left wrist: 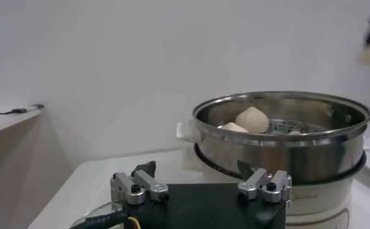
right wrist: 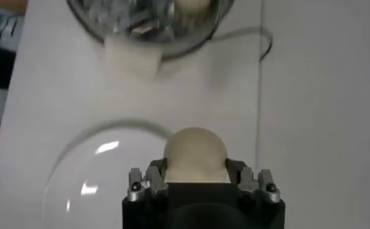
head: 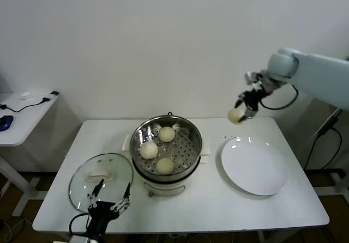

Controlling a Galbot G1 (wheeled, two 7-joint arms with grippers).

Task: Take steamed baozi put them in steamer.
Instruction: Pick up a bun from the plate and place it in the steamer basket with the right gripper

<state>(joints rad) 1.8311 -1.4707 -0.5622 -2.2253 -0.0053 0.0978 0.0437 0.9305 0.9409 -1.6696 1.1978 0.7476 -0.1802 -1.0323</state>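
Observation:
The steamer (head: pixel 192 131) stands mid-table with three cream-white baozi (head: pixel 149 150) on its perforated tray. It also shows in the left wrist view (left wrist: pixel 284 152) with baozi tops (left wrist: pixel 253 119) inside. My right gripper (head: pixel 240 114) is raised above the table's back edge, over the far rim of the white plate, right of the steamer. It is shut on the fourth baozi (right wrist: pixel 194 154), also seen from the head (head: pixel 235 115). My left gripper (left wrist: pixel 199 176) is open and empty, raised above the table's front left edge (head: pixel 108 200).
A white plate (head: pixel 254 165) lies bare right of the steamer. A round glass lid (head: pixel 101 180) lies flat left of it. A side table (head: pixel 22 117) with cables stands far left. A wall is close behind.

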